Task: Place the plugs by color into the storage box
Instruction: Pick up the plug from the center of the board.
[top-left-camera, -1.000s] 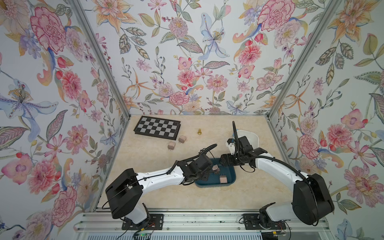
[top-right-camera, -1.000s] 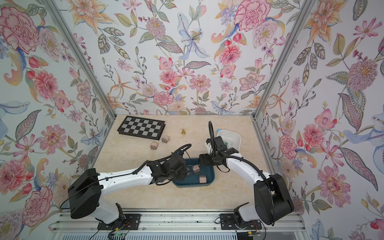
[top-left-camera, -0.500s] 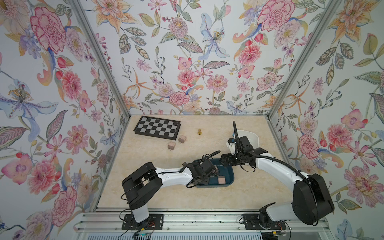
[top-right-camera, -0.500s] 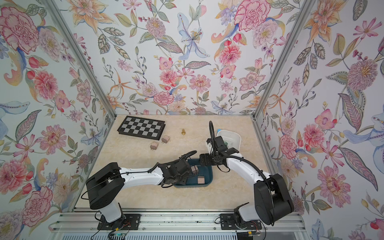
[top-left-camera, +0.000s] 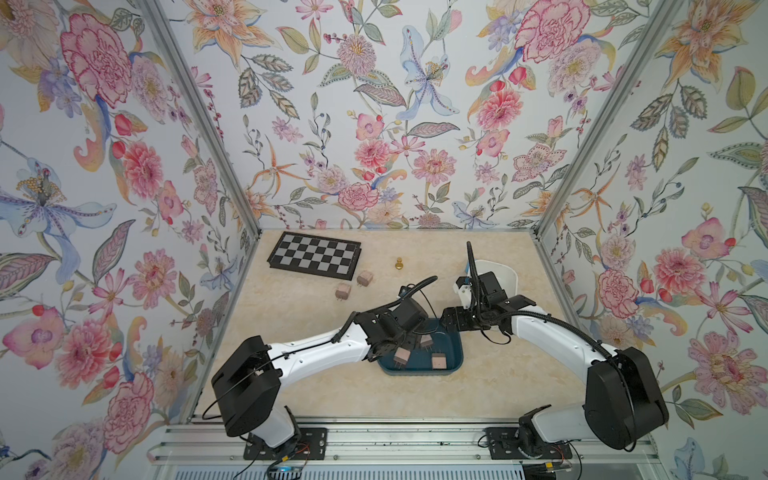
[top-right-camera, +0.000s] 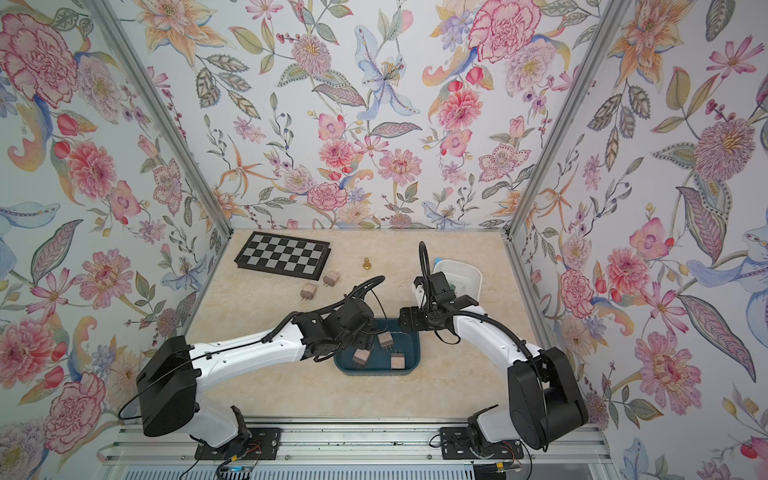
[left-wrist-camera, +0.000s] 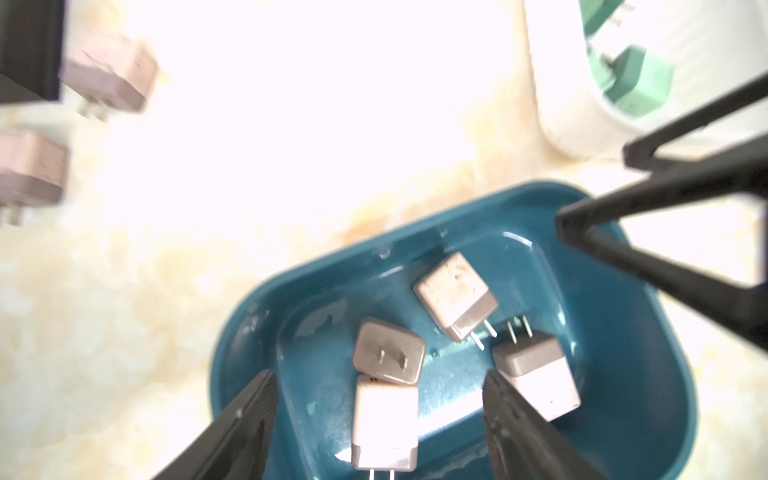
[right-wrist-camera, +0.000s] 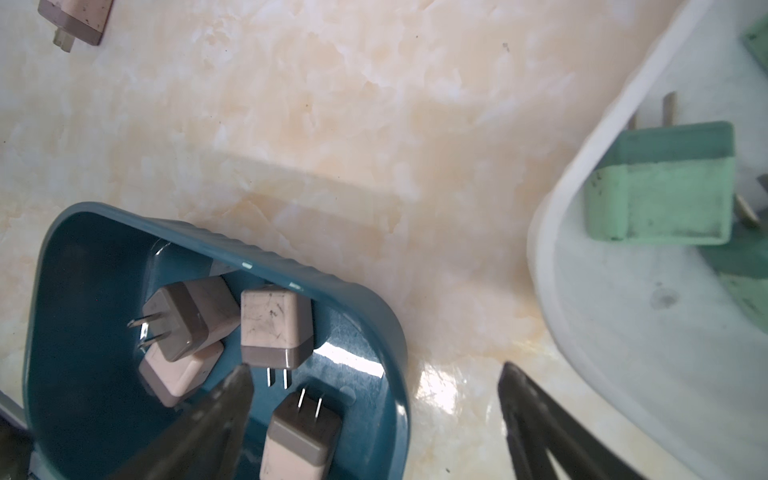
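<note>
The left gripper (left-wrist-camera: 376, 419) is hanging with its jaws spread wide and empty over the teal box (top-left-camera: 455, 360), which is sitting near the middle of the bench (top-left-camera: 299, 386) toward its front edge; four pink plugs are lying loose inside it, one of them (left-wrist-camera: 384, 422) directly between the left fingertips in the left wrist view. The right gripper (right-wrist-camera: 374, 411) is also standing open and holding nothing, poised over the strip of bench between the teal box and the white box (top-right-camera: 473, 274) at the right edge, where the green plugs (right-wrist-camera: 660, 183) are lying. Judging by what is left, the next pick turns on the two pink plugs (top-left-camera: 343, 291) (top-left-camera: 364, 278) resting on the bench beside the near corner of the chessboard (top-left-camera: 313, 254), toward the back left corner. They are lying away from the teal box on the left arm's side, prongs pointing toward the front edge, so the left arm looks the nearer one.
</note>
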